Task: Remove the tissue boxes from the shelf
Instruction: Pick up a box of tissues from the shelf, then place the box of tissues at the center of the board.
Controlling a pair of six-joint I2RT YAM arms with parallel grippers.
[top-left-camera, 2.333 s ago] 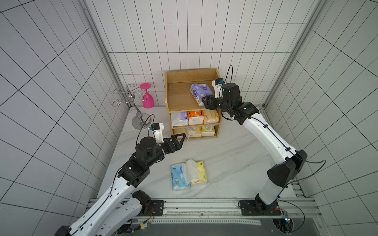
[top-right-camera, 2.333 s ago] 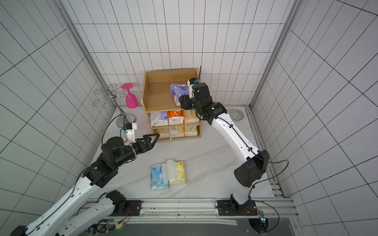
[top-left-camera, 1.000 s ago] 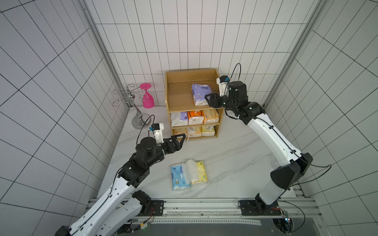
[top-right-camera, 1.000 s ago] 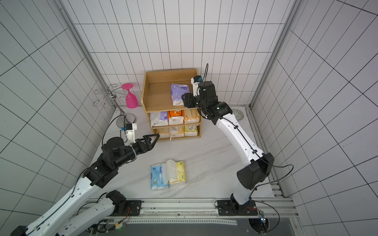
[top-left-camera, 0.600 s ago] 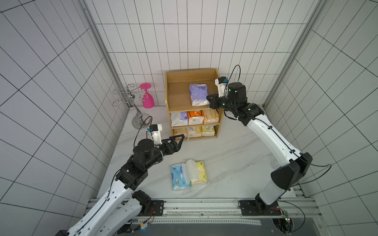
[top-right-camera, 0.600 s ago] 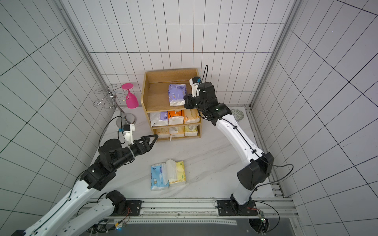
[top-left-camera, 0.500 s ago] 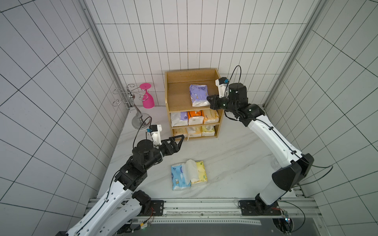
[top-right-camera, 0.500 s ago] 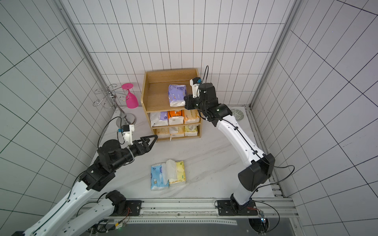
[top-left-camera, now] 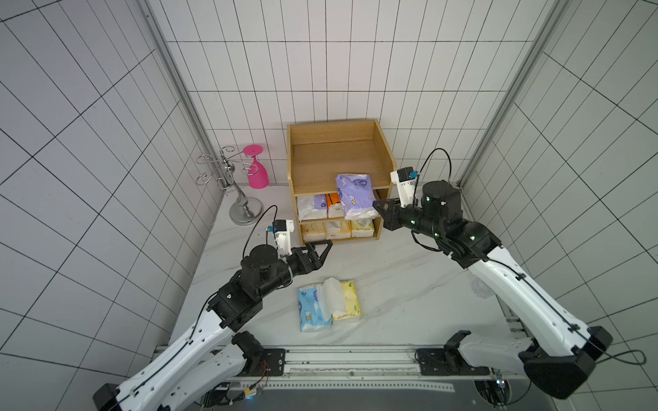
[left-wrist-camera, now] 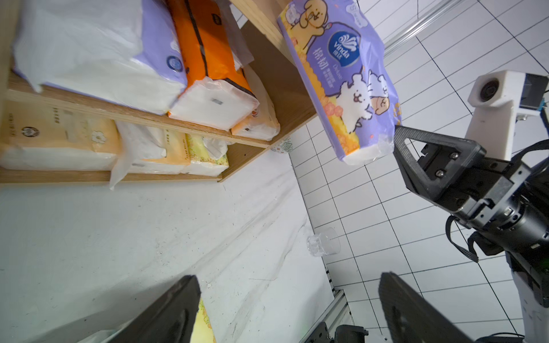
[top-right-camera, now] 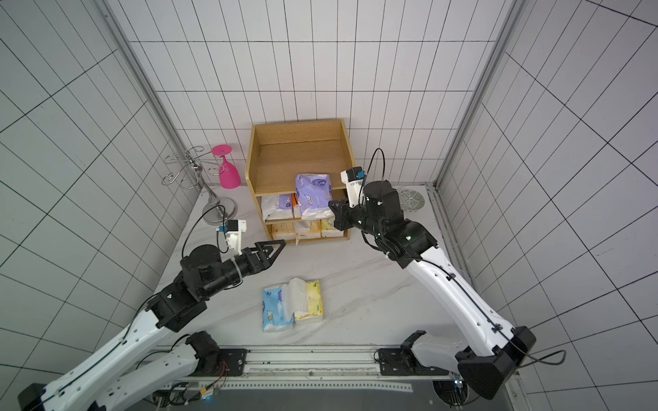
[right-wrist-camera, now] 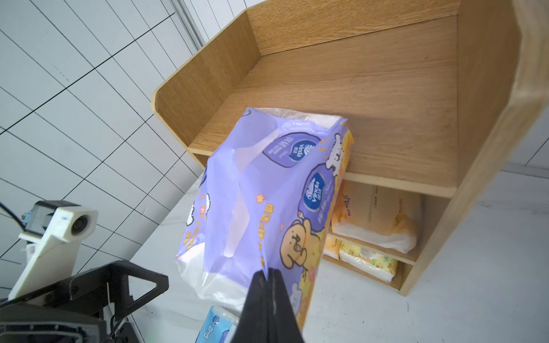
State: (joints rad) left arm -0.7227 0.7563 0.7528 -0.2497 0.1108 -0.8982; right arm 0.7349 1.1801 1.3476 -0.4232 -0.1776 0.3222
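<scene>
My left hand (top-left-camera: 322, 249) is wide open and empty over the desk (top-left-camera: 409, 291). The purple tissue pack (top-left-camera: 356, 195) hangs tilted off the front edge of the shelf (top-left-camera: 334, 156) top tier. My right hand (top-left-camera: 376, 205) is pinched tight on just its wrapper corner. I pull outward fast, no jerks. The film grip looks thin and could slip or tear.

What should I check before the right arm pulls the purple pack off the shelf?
1. Right gripper shut on purple pack: ok, pinching its wrapper edge.
2. Pinch strong enough to carry it: cannot tell.
3. Pack clear of shelf: not ok, far end lies over the top tier.
4. Left gripper open and apart from the pack: ok.
5. Bare table beside the blue pack and yellow pack: ok.
</scene>
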